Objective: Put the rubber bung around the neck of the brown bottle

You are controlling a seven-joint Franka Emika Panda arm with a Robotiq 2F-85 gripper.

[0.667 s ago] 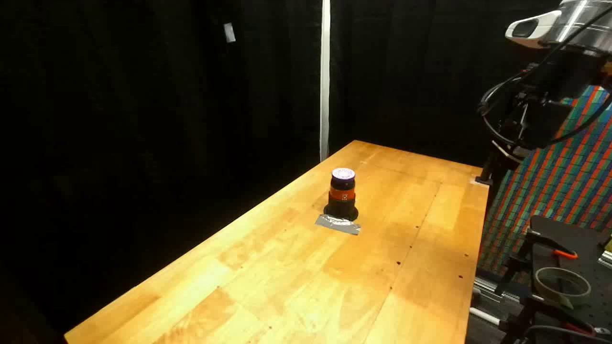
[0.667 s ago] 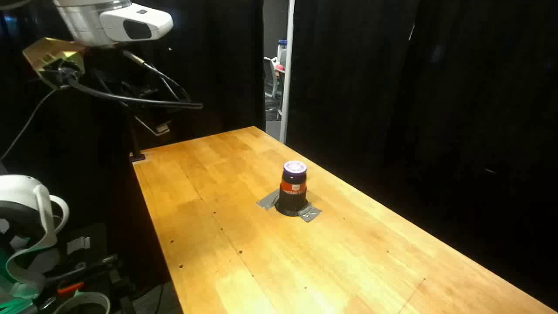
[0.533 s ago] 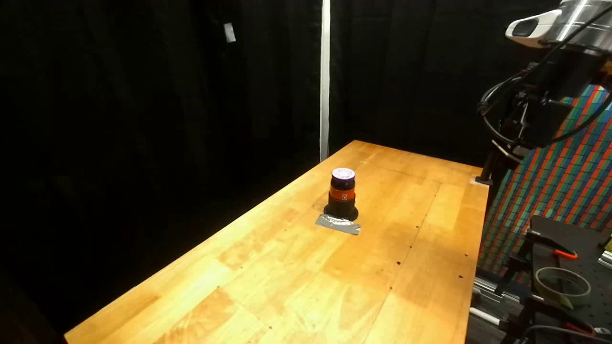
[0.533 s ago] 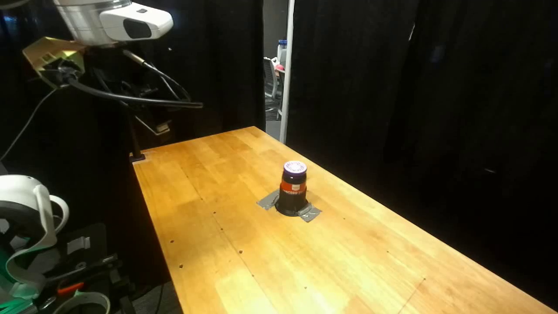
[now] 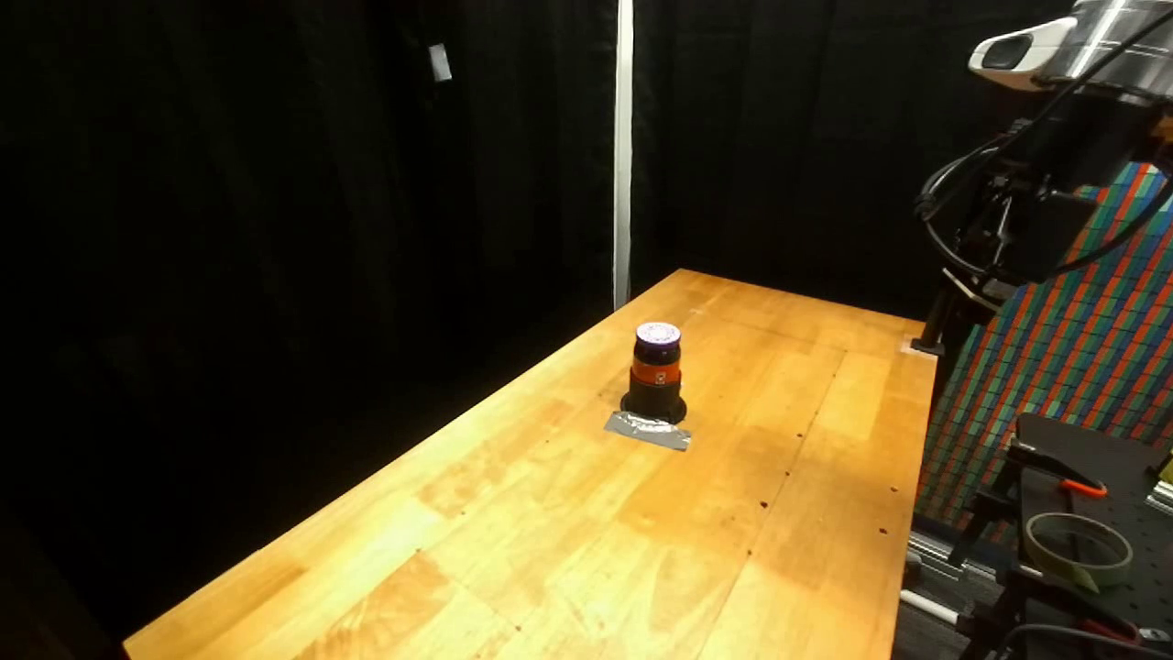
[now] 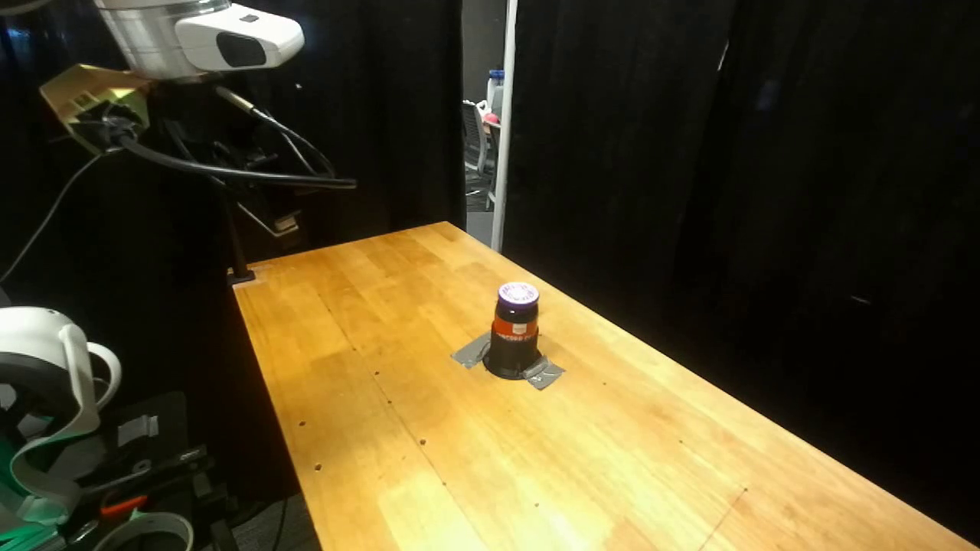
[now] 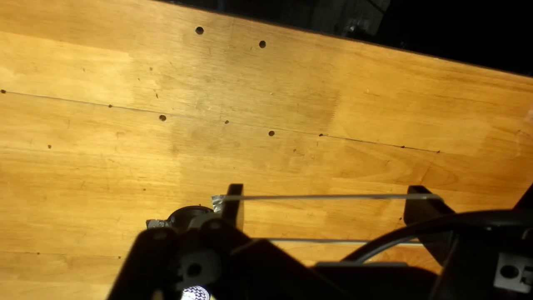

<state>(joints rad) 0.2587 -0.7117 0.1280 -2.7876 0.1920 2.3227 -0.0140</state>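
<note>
Black cloth curtains (image 5: 321,229) hang behind my long, light-brown wooden counter (image 5: 568,532). On it stands the small round dark bottle (image 6: 515,325), upright, with an orange label and a white-and-purple lid. At its bottom is a round black base (image 6: 510,366). Strips of shiny grey tape (image 6: 547,375) touch the base and the counter. From the wrist I see my two black fingers (image 7: 422,211) spread wide. One thin grey rubber band (image 7: 325,197) is pulled straight between them, well apart from the bottle.
</note>
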